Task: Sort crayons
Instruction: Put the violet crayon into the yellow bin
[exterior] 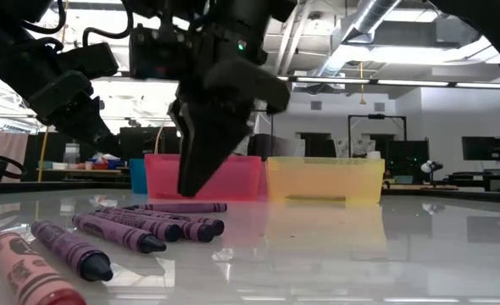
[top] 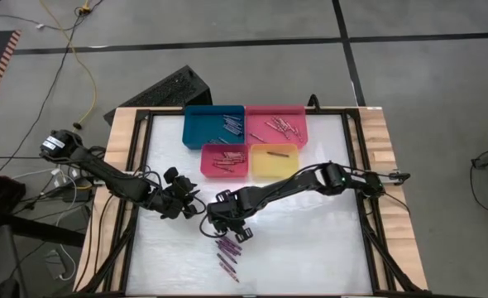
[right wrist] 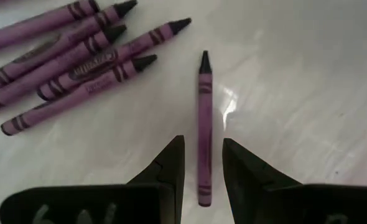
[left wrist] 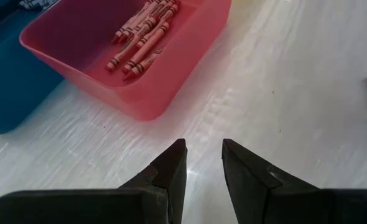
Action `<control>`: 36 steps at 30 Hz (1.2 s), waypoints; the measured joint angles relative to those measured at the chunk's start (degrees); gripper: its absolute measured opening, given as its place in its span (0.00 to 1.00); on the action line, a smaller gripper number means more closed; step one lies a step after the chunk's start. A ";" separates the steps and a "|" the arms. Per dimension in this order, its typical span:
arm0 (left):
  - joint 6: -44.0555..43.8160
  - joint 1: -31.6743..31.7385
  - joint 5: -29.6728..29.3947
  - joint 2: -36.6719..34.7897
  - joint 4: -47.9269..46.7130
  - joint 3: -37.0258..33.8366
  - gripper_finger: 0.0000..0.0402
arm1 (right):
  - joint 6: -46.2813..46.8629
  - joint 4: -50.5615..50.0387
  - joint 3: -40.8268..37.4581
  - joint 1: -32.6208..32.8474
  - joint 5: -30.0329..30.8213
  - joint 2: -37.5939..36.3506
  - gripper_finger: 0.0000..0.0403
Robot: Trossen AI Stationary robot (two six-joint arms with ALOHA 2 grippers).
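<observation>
Several purple crayons (right wrist: 65,56) lie flat on the white table top in a loose bunch (top: 227,248). One purple crayon (right wrist: 204,124) lies apart from them. My right gripper (right wrist: 203,152) hangs open over it and points steeply down. One finger stands on each side of the crayon's blunt end, with a gap on both sides. In the low view the fingertips (exterior: 191,182) stand just above the table. My left gripper (left wrist: 204,155) waits open and holds nothing, left of the right one (top: 190,203). It faces the red tray (left wrist: 140,87).
Four trays stand at the table's far middle, all holding crayons: blue (top: 213,124), pink (top: 275,124), red (top: 225,160) and yellow (top: 274,160). A reddish crayon (exterior: 25,271) lies nearest the low camera. Bare table lies right of the purple bunch.
</observation>
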 joint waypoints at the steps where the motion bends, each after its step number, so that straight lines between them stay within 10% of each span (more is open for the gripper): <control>1: 0.00 0.00 0.00 0.00 0.00 0.00 0.23 | 0.17 -0.27 -0.17 0.00 -0.20 0.15 0.25; 26: -0.70 0.00 0.09 0.00 -0.04 0.00 0.23 | 4.88 -0.43 0.09 -0.90 -3.14 3.43 0.25; 36: -0.81 0.00 0.10 0.00 -0.04 0.00 0.23 | 6.48 -2.23 0.03 -1.51 -2.95 3.51 0.09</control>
